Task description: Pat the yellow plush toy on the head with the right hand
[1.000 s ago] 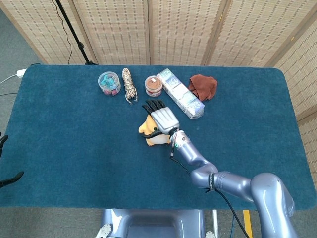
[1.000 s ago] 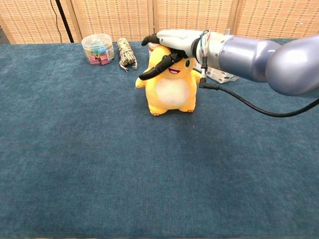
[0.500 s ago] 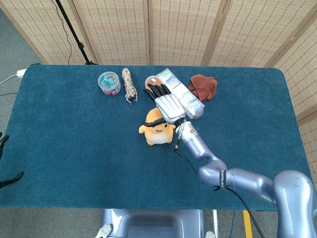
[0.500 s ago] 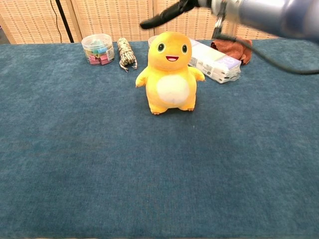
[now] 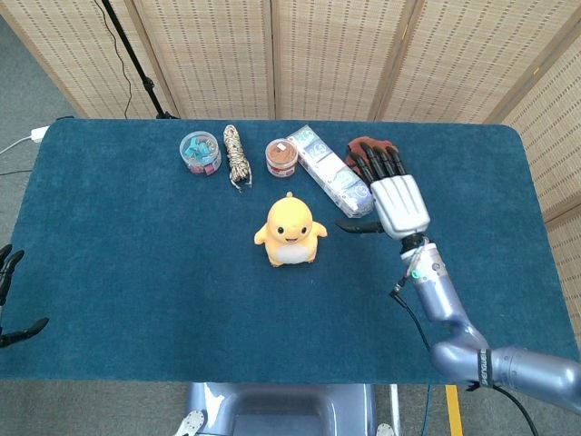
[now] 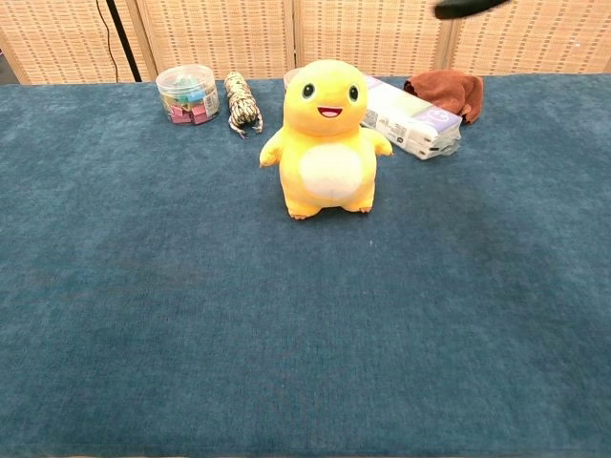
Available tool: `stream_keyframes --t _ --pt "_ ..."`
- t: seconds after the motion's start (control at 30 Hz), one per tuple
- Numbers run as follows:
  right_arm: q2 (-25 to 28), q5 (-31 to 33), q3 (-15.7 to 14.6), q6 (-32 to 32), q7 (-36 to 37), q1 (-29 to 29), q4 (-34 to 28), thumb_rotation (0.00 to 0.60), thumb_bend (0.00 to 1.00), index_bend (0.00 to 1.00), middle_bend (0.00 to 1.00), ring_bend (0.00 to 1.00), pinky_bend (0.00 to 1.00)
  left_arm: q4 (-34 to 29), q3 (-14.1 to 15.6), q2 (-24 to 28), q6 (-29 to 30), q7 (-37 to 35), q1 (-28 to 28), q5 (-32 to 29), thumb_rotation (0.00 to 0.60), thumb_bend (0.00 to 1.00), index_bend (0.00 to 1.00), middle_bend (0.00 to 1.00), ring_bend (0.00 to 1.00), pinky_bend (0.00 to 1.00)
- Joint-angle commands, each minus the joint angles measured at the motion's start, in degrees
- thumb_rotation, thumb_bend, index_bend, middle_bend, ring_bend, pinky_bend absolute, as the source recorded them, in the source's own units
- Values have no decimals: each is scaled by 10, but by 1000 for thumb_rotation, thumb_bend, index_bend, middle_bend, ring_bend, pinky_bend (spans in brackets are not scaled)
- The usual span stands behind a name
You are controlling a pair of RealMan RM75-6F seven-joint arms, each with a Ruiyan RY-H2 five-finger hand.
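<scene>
Item 1 — surface: blue cloth-covered, carries everything you work with

Item 2 — right hand: raised off to the toy's side, well apart from it, above the surface near the wrapped pack; fingers stretched out flat and apart, thumb pointing toward the toy, holding nothing. In the chest view you see only a dark fingertip at the top edge

Item 3 — yellow plush toy: stands near the middle of the surface, in front of the back row of clutter. Long axis vertical, upright on its feet; face turned toward you, arms out sideways. Judge it light, soft and squashy, not fragile, easily tipped. You need no grip: meet the rounded crown from above with a flat palm, lightly, so it stays standing

Item 4 — left hand: only dark fingertips at the frame's left edge; whether it is spread or curled you cannot tell

Item 5 — back row: wrapped pack, brown cloth, rope bundle, clear tub
</scene>
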Motion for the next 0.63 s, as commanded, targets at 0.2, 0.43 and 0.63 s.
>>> stream_keyframes --t 0.2,0.43,0.63 --pt "40 -68 -102 77 34 -126 -22 235 0 0 0 0 0 6 4 3 6 -13 2 11 600 0 0 0 0 0" --pt "44 -126 -170 132 99 -220 31 219 0 0 0 0 0 28 5 -6 29 -27 5 35 600 0 0 0 0 0" --pt "27 -147 -188 171 196 -293 118 246 0 0 0 0 0 26 9 -7 21 -18 4 33 600 0 0 0 0 0"
